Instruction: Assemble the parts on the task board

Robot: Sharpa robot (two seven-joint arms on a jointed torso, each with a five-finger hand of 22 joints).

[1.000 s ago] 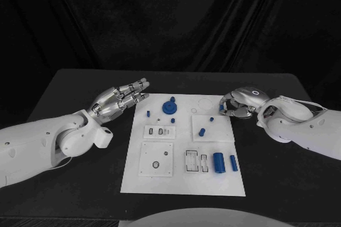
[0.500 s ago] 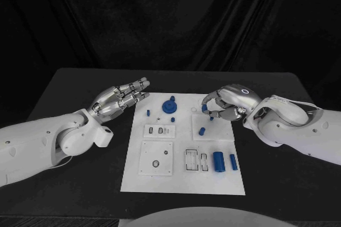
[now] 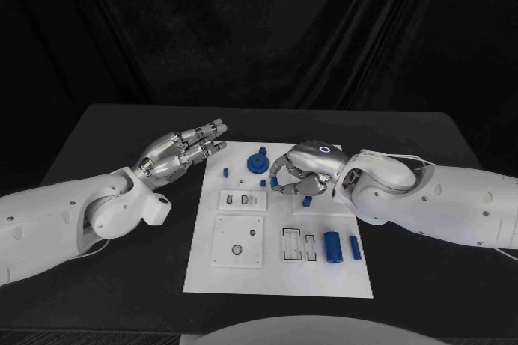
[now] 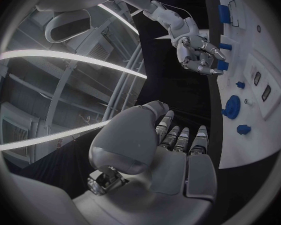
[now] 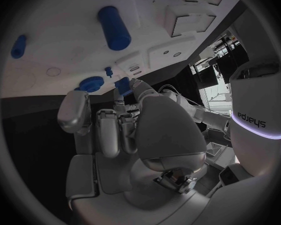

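Observation:
The white task board (image 3: pixel 232 274) lies mid-table. My right hand (image 3: pixel 302 170) hovers over its middle with fingers curled, pinching a small blue part (image 5: pixel 123 86) at its fingertips, close to a blue peg (image 3: pixel 263 183) and the blue gear (image 3: pixel 257 164). My left hand (image 3: pixel 183 147) floats open and flat beside the board's far left corner, holding nothing. In the left wrist view the right hand (image 4: pixel 197 52) hangs over the board (image 4: pixel 265 50), beyond the gear (image 4: pixel 231 106). A thick blue cylinder (image 3: pixel 334 248) and a slimmer one (image 3: pixel 354 246) lie near the board's right front.
Raised white blocks with slots sit on the board's left half (image 3: pixel 237 242) and centre (image 3: pixel 242 200). A small blue peg (image 3: pixel 224 171) stands near the left edge. Another blue piece (image 3: pixel 307 201) sits just under my right hand. Black table (image 3: pixel 108 285) surrounds the board.
My right hand has travelled left from the board's far right corner to above its middle, carrying the small blue part. The left hand has stayed put.

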